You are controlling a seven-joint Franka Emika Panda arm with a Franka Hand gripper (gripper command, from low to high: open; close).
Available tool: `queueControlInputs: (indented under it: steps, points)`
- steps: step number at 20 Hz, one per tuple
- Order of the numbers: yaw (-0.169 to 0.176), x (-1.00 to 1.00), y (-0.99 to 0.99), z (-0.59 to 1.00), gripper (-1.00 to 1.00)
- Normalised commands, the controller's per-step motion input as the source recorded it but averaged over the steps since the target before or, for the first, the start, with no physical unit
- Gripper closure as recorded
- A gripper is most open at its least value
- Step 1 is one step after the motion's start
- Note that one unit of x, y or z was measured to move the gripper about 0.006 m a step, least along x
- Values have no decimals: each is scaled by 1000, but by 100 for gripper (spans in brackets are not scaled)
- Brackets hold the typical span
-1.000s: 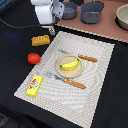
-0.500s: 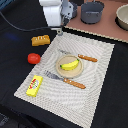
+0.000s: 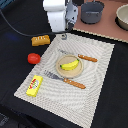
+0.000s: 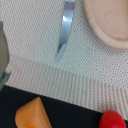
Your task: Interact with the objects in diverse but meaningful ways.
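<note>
Fingers (image 3: 64,36), wide open, have drifted toward the placemat's (image 3: 95,80) far edge near the bread block (image 3: 40,40), likely the next pick; banana (image 3: 69,64) stays plated

Nothing I can read anywhere right now. The small yellow box (image 3: 34,85) on the placemat (image 3: 95,75) carries a coloured label, but it's just a blur of red and blue from here, no letters or numbers coming through. My wrist camera shows no writing either.
</note>
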Motion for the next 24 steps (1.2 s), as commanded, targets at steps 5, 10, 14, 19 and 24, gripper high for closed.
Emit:
queueControlInputs:
  steps: [5, 10, 14, 19, 24]
  points:
    - [0, 672, -311, 98, -100]
    - [15, 626, -242, 217, -100]
    - [54, 474, -169, 231, -100]
    - [94, 351, -71, 287, -100]
    - [115, 361, -116, 282, -100]
